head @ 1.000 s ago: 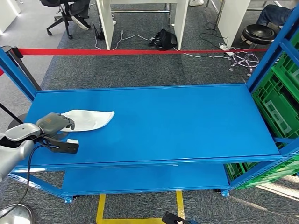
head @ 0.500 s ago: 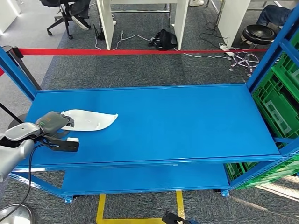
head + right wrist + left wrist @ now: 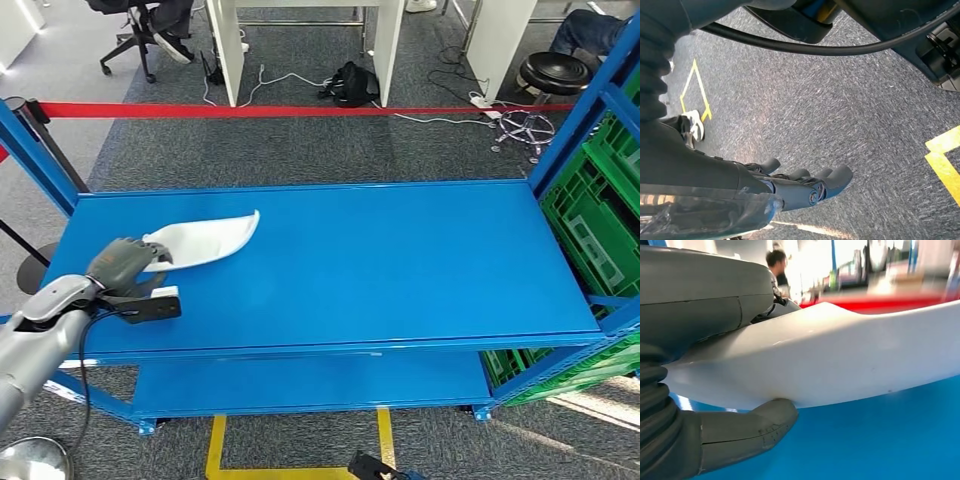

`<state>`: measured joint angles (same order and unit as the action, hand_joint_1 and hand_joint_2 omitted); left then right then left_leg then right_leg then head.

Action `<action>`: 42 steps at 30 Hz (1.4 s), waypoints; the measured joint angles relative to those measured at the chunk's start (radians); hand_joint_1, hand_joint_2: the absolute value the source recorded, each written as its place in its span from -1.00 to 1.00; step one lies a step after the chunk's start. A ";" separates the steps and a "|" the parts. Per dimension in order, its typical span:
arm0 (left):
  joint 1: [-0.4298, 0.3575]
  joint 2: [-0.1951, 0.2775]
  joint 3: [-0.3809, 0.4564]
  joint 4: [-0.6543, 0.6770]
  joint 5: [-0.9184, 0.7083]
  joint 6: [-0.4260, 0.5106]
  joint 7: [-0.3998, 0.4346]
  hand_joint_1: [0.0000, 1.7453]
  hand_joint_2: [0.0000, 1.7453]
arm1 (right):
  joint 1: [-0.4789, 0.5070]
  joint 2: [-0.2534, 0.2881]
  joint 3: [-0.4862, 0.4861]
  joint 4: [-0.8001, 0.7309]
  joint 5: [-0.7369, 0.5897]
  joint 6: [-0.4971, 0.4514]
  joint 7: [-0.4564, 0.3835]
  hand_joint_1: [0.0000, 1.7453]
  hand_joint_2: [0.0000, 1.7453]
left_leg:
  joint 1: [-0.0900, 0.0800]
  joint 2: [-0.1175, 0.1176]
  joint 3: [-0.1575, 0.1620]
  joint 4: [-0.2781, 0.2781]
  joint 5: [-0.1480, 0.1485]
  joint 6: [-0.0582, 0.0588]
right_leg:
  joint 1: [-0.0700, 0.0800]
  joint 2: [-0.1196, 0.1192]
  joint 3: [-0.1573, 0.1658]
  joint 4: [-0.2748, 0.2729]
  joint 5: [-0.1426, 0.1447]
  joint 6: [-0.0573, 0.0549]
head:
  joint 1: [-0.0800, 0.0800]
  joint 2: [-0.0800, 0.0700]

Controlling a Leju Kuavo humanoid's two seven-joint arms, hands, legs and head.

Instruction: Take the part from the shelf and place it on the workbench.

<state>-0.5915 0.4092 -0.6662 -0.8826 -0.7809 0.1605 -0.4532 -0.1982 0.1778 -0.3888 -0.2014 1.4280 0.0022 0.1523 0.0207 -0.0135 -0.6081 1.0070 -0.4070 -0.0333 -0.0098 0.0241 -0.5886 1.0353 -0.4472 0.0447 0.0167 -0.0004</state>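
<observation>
Head view: no readable brand, label or writing on anything; the left hand's (image 3: 121, 264) back carries a small mark, too small to read. Left hand grips one end of the white part (image 3: 205, 240), a long curved shell tapering to a tip that points away from the hand, toward the shelf's middle. Held end sits inside the hand; far tip looks raised off the blue shelf (image 3: 362, 270), though contact is hard to judge from above. A black bracket with a white tip (image 3: 149, 305) juts from the wrist, just beside the hand on the side nearer the robot.

Left wrist view: left hand (image 3: 715, 340) clamps the white part (image 3: 836, 355) between the thick grey thumb (image 3: 753, 432) below and the grey hand body above, pinching it firmly. Blue shelf surface (image 3: 874, 440) lies under the part, with a sliver of gap showing along its underside. Background is blurred.

Right wrist view: right hand (image 3: 791, 185) hangs over grey carpet (image 3: 847, 110), dark fingers (image 3: 828, 177) lying roughly straight and close together, nothing in them, touching nothing. Yellow floor tape (image 3: 943, 160) lies beyond the fingertips.

Behind the shelf, well beyond the left hand, a red barrier tape (image 3: 302, 110) runs across; green crates (image 3: 596, 220) stand at the shelf end far from the hand.
</observation>
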 joint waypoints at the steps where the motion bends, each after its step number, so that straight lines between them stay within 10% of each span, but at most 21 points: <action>1: 0.021 -0.020 0.034 -0.037 0.020 0.015 -0.008 0.94 1.00 | 0.002 0.000 0.000 0.000 -0.004 -0.005 0.000 -1.00 1.00 | 0.000 0.000 0.000 0.000 0.000 0.000 | 0.000 0.000 0.000 0.000 0.000 0.000 | 0.000 0.000; 19: 0.262 -0.257 0.343 -0.491 0.310 -0.003 -0.187 0.94 1.00 | 0.024 0.000 -0.004 0.000 -0.018 -0.029 -0.004 -1.00 1.00 | -0.002 0.001 -0.004 0.000 0.000 0.000 | -0.002 0.000 -0.003 0.000 0.001 0.001 | 0.000 0.000; 31: 0.507 -0.498 0.363 -0.904 0.754 -0.009 -0.247 0.94 1.00 | 0.038 0.000 -0.004 0.000 -0.021 -0.056 -0.006 -1.00 1.00 | -0.002 0.001 -0.005 0.000 -0.002 0.003 | -0.002 0.000 -0.004 -0.002 0.000 0.001 | 0.000 0.000; 42: 0.619 -0.650 0.377 -0.984 0.914 -0.035 -0.247 0.94 1.00 | 0.046 0.000 -0.023 0.000 -0.042 -0.086 0.006 -1.00 1.00 | -0.002 0.000 -0.005 0.000 -0.002 0.003 | -0.002 -0.001 -0.003 -0.002 0.000 0.002 | 0.000 0.000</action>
<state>0.0271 -0.2405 -0.2888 -1.8665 0.1328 0.1257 -0.6997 -0.1526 0.1778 -0.4117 -0.2014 1.3857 -0.0842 0.1587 0.0183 -0.0132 -0.6127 1.0069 -0.4088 -0.0300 -0.0120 0.0236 -0.5916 1.0335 -0.4469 0.0464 0.0168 -0.0004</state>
